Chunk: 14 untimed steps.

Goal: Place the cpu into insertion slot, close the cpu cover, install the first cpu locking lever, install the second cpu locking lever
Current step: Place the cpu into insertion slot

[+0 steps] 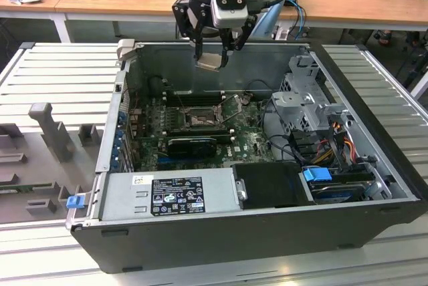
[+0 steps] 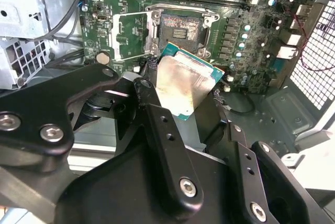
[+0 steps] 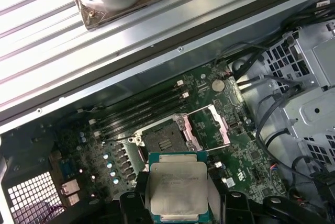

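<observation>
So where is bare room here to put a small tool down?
Bare: the ribbed table beyond the grey moulded fixtures on the exterior view's left, and the strip along the case on the exterior view's right. Crowded: everything inside the case, with cables by the drive cage and the pincer holding the cpu above the board.

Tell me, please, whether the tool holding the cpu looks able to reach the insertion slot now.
Probably yes: the tool holds the cpu over the open case, the cpu cover is swung aside, and nothing lies across the insertion slot.
</observation>
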Tool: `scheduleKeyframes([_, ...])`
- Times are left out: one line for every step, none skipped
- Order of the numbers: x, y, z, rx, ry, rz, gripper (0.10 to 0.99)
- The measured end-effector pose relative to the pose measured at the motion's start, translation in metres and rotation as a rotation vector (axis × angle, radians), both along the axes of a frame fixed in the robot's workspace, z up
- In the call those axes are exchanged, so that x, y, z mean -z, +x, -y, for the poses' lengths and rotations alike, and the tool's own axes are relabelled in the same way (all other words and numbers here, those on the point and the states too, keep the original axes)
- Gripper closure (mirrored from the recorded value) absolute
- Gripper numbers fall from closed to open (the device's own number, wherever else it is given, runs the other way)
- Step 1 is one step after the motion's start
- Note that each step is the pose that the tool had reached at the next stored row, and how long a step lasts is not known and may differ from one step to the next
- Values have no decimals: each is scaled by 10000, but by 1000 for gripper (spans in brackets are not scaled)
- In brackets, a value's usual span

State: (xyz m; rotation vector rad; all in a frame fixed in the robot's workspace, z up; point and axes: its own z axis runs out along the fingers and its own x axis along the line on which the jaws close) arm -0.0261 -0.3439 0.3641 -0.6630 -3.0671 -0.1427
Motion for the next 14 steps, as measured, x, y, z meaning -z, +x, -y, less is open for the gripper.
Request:
scheduleKeyframes([0, 0, 0, 23, 0, 0, 557])
scheduleKeyframes([0, 0, 0, 64, 0, 0, 557])
scheduleKeyframes([0, 0, 0, 99, -1, 0, 557])
scheduleKeyframes([0, 0, 0, 138, -1, 0, 557])
scheduleKeyframes([0, 0, 0, 172, -1, 0, 557])
scheduleKeyframes([0, 0, 0, 215, -1, 0, 557])
scheduleKeyframes([0, 0, 0, 265, 0, 0, 557])
scheduleKeyframes([0, 0, 0, 292, -1, -1, 557])
scheduleKeyframes([0, 0, 0, 315, 0, 0, 557])
scheduleKeyframes([0, 0, 0, 362, 0, 0, 557])
scheduleKeyframes([0, 0, 0, 406, 0, 0, 557])
scheduleKeyframes([0, 0, 0, 440, 0, 0, 557])
scheduleKeyframes([0, 0, 0, 466, -1, 0, 557])
scheduleKeyframes([0, 0, 0, 510, 0, 0, 557])
